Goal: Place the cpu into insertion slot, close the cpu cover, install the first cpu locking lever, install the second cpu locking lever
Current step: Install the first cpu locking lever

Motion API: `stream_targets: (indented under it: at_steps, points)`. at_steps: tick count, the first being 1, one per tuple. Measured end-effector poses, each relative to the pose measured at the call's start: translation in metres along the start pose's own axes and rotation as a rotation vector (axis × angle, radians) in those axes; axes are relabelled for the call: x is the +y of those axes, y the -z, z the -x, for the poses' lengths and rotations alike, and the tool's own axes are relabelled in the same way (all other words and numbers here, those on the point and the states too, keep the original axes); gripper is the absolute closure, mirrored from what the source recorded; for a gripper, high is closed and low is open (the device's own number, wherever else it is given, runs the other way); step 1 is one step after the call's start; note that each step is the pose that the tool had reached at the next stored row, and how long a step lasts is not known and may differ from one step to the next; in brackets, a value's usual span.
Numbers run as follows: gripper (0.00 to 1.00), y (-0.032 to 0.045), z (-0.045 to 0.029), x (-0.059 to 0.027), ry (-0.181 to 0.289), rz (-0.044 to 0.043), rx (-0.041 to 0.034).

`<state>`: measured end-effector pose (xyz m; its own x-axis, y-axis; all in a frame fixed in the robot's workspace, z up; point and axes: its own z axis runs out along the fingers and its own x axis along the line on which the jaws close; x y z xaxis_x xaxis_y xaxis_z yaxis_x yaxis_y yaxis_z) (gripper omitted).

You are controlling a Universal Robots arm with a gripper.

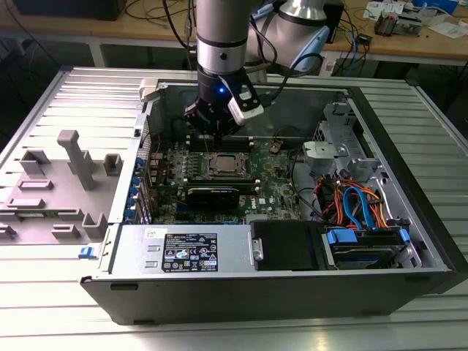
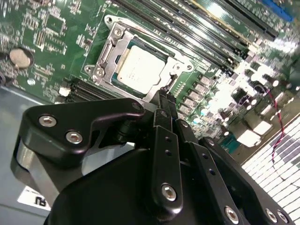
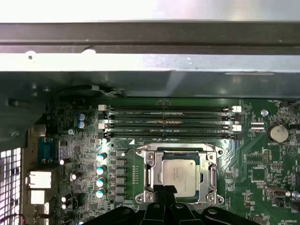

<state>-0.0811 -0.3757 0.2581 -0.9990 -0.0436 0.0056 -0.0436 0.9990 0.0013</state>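
The likeliest trouble, as I judge it, is a slip. The gripper (image 2: 163, 95) has its fingers drawn together to a narrow tip, with nothing that I can see held between them. That tip stands right over one edge of the cover (image 2: 108, 52). If it pushed down off line, it could skate off the thin metal and scrape the small parts on the green board (image 3: 262, 164). It could also press on the chip and strain the slot (image 3: 202, 161) beneath.

The cpu (image 3: 179, 172) lies flat in the slot near the middle of the board, framed by the cover's window. The gripper's tip is at the slot's edge, opposite the long memory slots (image 3: 168, 123). I cannot tell whether it touches the cover or hangs just above it, nor whether either lever is latched
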Motion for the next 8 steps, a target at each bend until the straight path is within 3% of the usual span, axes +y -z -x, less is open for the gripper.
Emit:
stream_targets:
  at_steps: [2, 8]
  points:
    - [0.89, 0.0000, -0.0001, 0.0000, 0.033, -0.0002, 0.0000]
    - [0.89, 0.0025, -0.0034, 0.0002, 0.035, 0.0035, -0.0029]
